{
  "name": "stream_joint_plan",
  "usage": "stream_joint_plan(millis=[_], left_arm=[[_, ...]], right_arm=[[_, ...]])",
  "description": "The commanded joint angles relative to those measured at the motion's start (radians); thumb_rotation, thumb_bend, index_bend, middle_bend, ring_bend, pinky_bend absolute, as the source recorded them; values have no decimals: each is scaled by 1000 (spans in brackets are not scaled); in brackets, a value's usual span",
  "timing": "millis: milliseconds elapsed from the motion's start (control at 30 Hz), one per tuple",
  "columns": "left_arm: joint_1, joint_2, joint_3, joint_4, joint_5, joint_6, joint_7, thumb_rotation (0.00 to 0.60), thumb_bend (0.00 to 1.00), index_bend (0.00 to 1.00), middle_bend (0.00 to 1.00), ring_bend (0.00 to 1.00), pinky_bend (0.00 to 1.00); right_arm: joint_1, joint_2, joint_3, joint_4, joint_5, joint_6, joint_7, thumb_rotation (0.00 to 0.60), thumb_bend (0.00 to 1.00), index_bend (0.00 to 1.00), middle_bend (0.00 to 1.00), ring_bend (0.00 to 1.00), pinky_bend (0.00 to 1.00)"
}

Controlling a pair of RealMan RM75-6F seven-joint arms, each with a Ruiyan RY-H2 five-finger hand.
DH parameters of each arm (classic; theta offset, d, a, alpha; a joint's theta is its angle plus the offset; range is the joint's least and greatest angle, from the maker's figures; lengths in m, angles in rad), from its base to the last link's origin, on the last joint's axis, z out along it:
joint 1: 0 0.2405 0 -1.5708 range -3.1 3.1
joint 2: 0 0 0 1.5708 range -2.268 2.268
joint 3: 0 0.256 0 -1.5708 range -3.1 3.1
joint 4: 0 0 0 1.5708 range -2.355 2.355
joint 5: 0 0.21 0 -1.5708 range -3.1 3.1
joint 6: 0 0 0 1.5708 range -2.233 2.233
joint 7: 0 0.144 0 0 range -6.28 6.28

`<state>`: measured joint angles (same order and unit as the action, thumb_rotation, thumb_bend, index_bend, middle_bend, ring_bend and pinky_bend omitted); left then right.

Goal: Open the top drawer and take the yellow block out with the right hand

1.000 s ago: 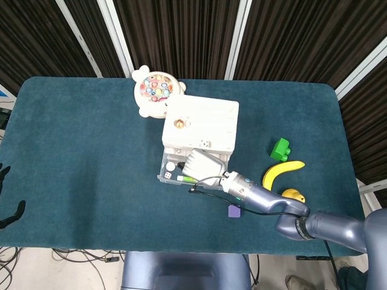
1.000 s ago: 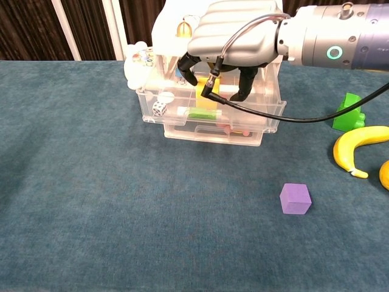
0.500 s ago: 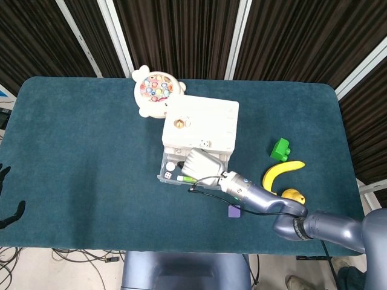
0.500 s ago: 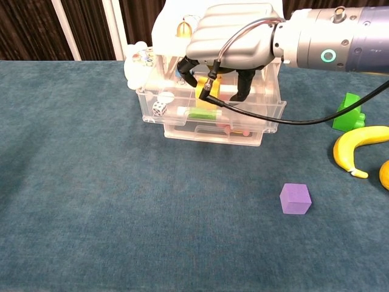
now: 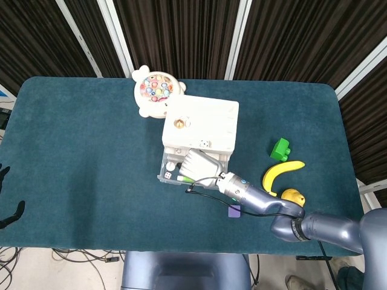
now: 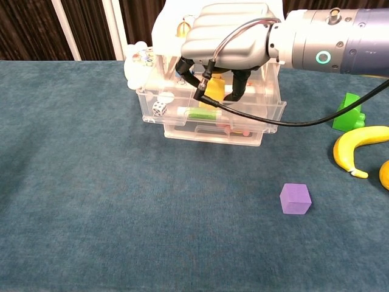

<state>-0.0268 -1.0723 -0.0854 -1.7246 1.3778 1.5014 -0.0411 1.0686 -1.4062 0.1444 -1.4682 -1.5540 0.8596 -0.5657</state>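
Note:
The clear top drawer (image 6: 268, 112) of the white drawer unit (image 5: 202, 124) stands pulled out toward me. My right hand (image 6: 225, 42) reaches down into it from the right, and its fingers (image 6: 238, 90) curl round the yellow block (image 6: 214, 90), gripping it inside the drawer. In the head view the right hand (image 5: 199, 164) covers the block. A white die (image 6: 159, 109) and a green marker (image 6: 203, 114) also lie in the drawer. Only dark fingertips of my left hand (image 5: 11, 212) show at the far left edge, spread apart and holding nothing.
A purple cube (image 6: 295, 199) lies on the cloth in front of the drawer. A banana (image 6: 352, 146), a green block (image 6: 347, 112) and a yellow fruit (image 5: 293, 195) sit to the right. A round fishing toy (image 5: 155, 89) stands behind the unit.
The right hand has shifted slightly left over the drawer, its fingers drawing closer round the yellow block. The drawer and everything else stay put.

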Motion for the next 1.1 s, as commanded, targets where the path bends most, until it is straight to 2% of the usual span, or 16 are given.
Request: stream_joint_plan(millis=[33,200,667,833,1100], left_arm=[[0,0,0,0,-2,-1,0,600,365,45,0,0,0],[-1,0,-1,-1,-4,-3,2,600,364,45,0,0,0],[0,0,-1,-2,-3,-1,4,600,365,45,0,0,0],[0,-1,-1,-1,-3,0,5,600,364,45,0,0,0],[0,-3,0,-2,0,2,9,600,364,45,0,0,0]], right_arm=[[-1,0,2,-1,1,2,-4,600,213,535,971,1000,1000],[-3,7,6,-11,3,9,-9,600,248,547,971,1000,1000],[-29,72,35,-94,23,53,38,600,247,556,971,1000,1000],[-56,131,56,-145,28,99,71,600,247,557,971,1000,1000],[-133,275,84,-224,35,195,134,600,247,558,971,1000,1000]])
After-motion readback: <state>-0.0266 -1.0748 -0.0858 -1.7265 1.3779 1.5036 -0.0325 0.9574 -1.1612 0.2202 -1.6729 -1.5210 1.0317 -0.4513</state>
